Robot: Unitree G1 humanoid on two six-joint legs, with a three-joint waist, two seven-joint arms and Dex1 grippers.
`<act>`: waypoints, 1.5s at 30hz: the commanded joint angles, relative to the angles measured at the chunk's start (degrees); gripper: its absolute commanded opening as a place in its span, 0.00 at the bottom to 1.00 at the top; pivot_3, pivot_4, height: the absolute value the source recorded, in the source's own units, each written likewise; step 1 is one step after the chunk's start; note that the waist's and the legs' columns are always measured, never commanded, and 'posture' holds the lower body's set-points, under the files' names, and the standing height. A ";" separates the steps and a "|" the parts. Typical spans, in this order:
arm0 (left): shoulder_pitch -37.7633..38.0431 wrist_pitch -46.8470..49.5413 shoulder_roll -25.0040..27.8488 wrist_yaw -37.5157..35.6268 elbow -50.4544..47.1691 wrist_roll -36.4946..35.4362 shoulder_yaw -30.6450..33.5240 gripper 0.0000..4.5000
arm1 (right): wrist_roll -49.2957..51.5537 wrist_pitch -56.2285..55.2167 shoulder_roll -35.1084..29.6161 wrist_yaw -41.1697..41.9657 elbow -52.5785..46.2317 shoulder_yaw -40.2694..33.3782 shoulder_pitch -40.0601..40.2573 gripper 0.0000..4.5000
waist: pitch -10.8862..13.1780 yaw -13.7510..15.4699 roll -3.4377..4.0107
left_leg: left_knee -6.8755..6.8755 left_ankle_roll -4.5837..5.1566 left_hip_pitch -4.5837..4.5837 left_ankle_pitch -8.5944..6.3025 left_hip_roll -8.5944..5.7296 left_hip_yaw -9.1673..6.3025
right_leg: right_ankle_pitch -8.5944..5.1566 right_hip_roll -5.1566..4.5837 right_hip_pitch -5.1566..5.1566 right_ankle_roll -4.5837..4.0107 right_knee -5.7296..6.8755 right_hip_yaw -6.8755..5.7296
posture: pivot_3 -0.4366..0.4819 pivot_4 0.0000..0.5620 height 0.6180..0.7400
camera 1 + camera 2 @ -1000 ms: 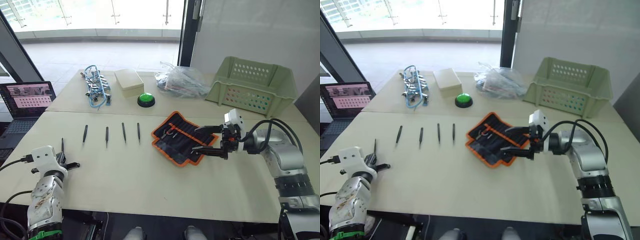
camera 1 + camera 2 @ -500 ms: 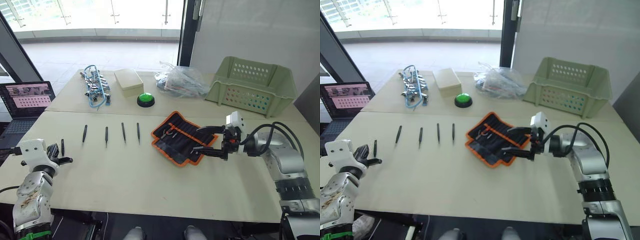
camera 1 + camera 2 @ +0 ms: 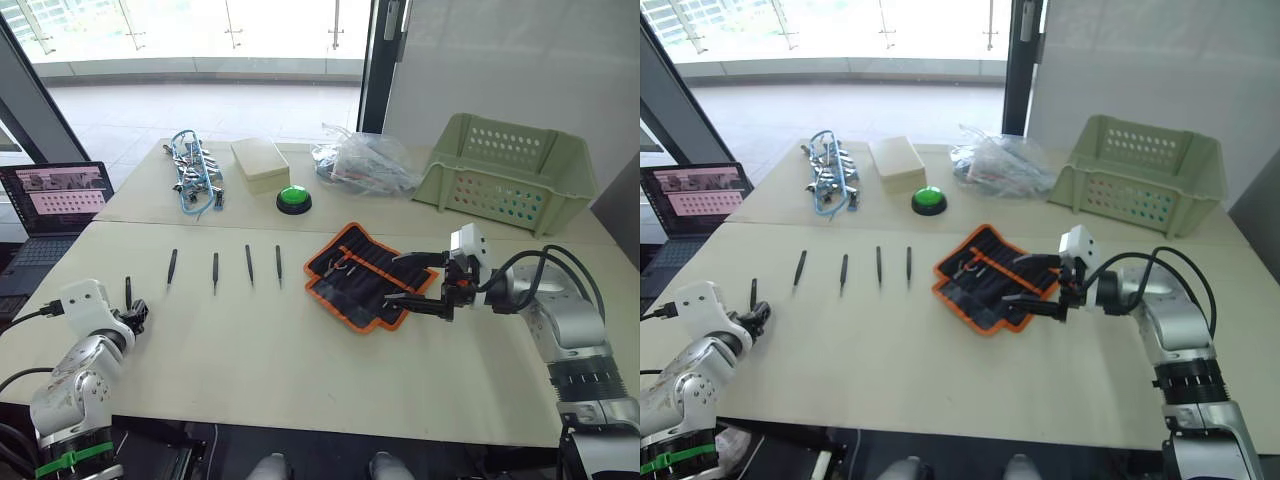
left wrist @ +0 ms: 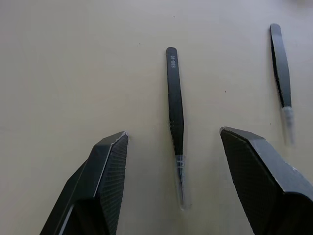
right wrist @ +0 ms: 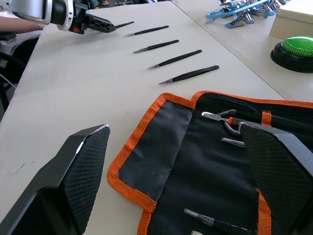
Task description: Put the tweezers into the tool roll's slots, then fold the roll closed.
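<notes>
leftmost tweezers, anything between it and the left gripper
Nothing visible. In the left wrist view the leftmost tweezers lie flat on bare table, in line with the gap of the open left gripper, ahead of its jaws. The next tweezers lie apart to one side.

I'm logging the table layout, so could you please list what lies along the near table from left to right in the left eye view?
Left gripper → five tweezers in a row: first, second, third, fourth, fifth → tool roll → right gripper.
</notes>
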 commanded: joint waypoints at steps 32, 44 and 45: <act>-3.18 18.37 4.78 -0.23 3.63 4.32 -5.67 0.46 | 0.10 -0.01 2.19 -4.52 -3.20 -0.32 -3.22 1.00 | -0.19 -0.07 0.35 | -0.05 -0.05 0.17 0.03 -0.03 0.02 | 0.00 0.00 0.07 0.01 0.03 0.08 | 0.48 0.27 1.00; -3.53 13.93 6.55 -0.44 6.59 8.80 -5.55 0.01 | -2.11 -1.97 2.26 -6.12 -1.61 0.29 -4.05 1.00 | -0.33 0.00 0.59 | -0.07 -0.06 0.24 0.03 -0.03 0.02 | 0.00 0.00 0.12 0.01 0.06 0.08 | 0.48 0.27 1.00; -3.38 13.54 6.71 -0.52 6.39 9.02 -5.31 0.01 | -2.20 -2.05 2.30 -6.09 -1.43 0.31 -4.16 1.00 | -0.33 -0.01 0.59 | -0.10 -0.07 0.25 0.04 -0.03 0.01 | 0.00 0.00 0.12 0.01 0.06 0.07 | 0.48 0.27 1.00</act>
